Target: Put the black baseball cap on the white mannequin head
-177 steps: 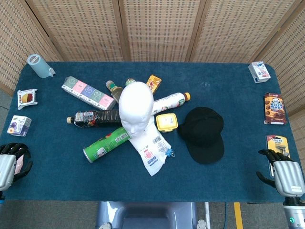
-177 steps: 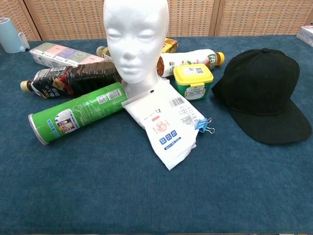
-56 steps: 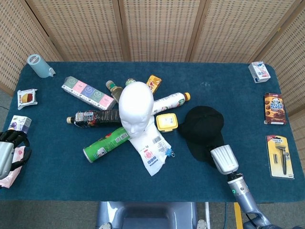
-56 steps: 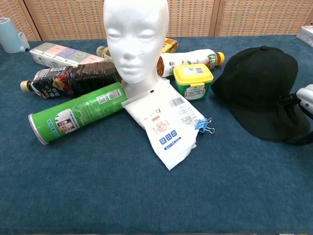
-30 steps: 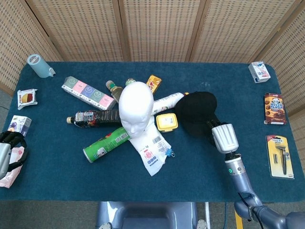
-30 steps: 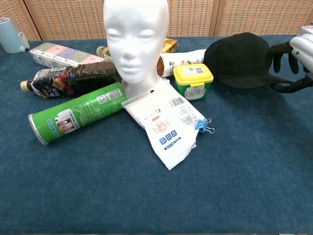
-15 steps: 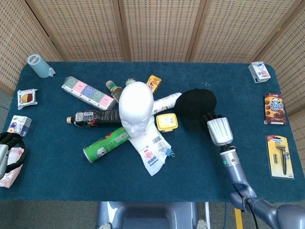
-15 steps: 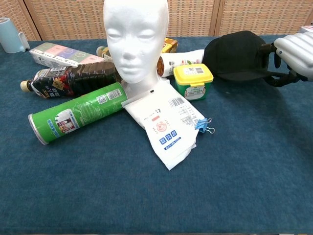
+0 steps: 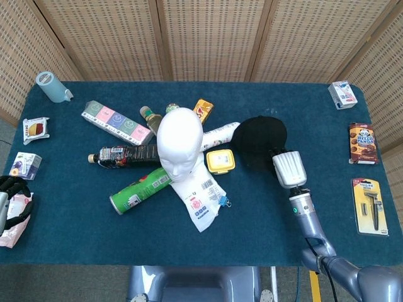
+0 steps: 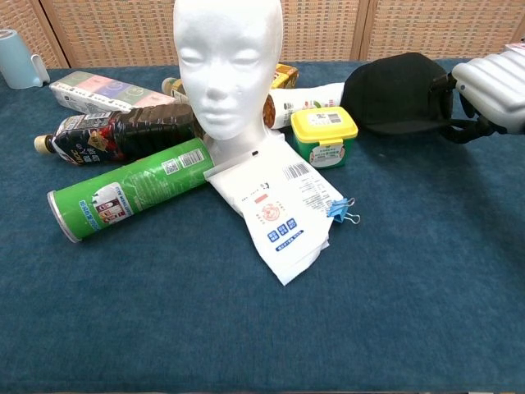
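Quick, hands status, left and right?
Left hand: cannot tell, only partly in view at the table edge.
Right hand: holding the black cap.

Cap (image 9: pixel 261 139) right of mannequin head (image 9: pixel 179 141)

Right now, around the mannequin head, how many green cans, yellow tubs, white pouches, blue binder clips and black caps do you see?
green can: 1
yellow tub: 1
white pouch: 1
blue binder clip: 1
black cap: 1
Total: 5
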You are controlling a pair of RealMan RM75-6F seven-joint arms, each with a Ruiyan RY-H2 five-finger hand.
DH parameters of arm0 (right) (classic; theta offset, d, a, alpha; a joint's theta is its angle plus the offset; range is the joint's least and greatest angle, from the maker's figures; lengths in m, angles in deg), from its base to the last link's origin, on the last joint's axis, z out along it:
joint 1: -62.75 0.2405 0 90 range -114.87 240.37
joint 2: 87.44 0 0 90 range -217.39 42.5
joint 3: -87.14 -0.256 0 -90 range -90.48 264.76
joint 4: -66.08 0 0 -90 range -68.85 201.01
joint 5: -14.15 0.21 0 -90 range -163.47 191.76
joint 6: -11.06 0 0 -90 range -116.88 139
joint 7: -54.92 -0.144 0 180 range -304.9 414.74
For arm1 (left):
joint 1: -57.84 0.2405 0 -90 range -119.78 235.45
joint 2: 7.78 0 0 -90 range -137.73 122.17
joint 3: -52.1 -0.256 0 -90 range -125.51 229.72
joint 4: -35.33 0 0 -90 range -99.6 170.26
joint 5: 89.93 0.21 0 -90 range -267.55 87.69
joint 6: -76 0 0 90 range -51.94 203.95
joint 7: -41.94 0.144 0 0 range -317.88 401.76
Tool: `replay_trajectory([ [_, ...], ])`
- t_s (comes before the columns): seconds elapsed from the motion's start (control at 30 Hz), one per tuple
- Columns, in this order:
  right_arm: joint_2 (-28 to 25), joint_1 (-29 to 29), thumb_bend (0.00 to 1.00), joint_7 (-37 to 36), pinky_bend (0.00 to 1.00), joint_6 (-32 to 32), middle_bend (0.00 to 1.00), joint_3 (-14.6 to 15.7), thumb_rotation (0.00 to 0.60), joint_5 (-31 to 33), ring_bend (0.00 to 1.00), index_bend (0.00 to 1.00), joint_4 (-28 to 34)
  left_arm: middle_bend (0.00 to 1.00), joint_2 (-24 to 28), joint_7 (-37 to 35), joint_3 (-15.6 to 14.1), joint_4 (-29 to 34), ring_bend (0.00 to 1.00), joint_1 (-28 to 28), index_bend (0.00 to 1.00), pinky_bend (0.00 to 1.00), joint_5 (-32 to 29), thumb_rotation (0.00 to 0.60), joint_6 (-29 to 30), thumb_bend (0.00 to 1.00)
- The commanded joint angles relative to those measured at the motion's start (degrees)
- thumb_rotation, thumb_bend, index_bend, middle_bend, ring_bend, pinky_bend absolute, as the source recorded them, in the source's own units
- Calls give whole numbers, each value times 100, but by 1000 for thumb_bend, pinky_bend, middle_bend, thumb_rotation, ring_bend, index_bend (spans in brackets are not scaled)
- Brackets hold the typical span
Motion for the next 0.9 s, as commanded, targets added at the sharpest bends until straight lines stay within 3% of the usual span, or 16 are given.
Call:
replay_trajectory([
  [0.03,14,12,434,39,753,-3,571,29,600,-9,631,625,-10,381,0,-7,-1,-2,267,-3,519,298,5,600,-5,312],
  [0.4,-113,38,439,183,764,23,559,117,600,-26,646,626,303,381,-8,-75,-5,-26,267,7,519,297,21,600,-1,312],
  [0.9,-69,-12,467,-565,798,1090,562,-125,600,-183,671,626,175,380,-52,-99,6,-78,268,-17,520,297,35,600,-27,312],
])
